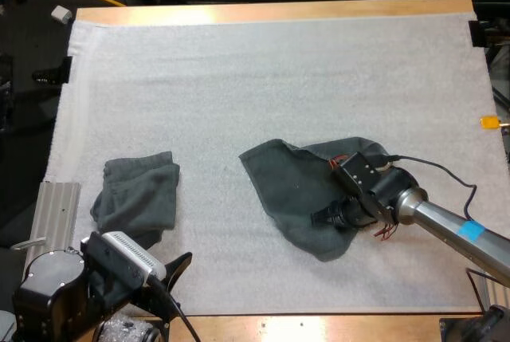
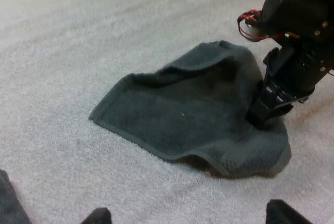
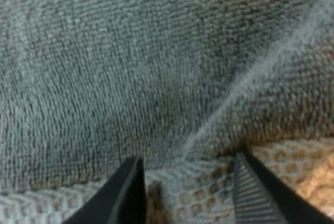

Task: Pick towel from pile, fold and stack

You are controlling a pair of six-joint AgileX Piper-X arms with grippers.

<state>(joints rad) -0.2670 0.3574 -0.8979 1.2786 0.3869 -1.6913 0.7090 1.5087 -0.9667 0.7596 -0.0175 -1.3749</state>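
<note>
A dark grey-green towel (image 1: 291,190) lies spread and partly folded over on the white mat, right of centre. My right gripper (image 1: 328,218) is down at its near right edge, the fingers (image 3: 128,192) apart with the towel's hem (image 3: 209,135) and a strip of mat between them. A second towel (image 1: 137,192) lies crumpled at the left. My left gripper (image 1: 171,272) hovers low near the front left of the mat, open, its fingertips (image 2: 97,216) wide apart and empty, facing the spread towel (image 2: 188,114) and the right gripper (image 2: 263,114).
The white mat (image 1: 263,79) covers most of the wooden table (image 1: 271,11). A ribbed metal block (image 1: 57,202) sits off the mat's left edge beside the left arm's base.
</note>
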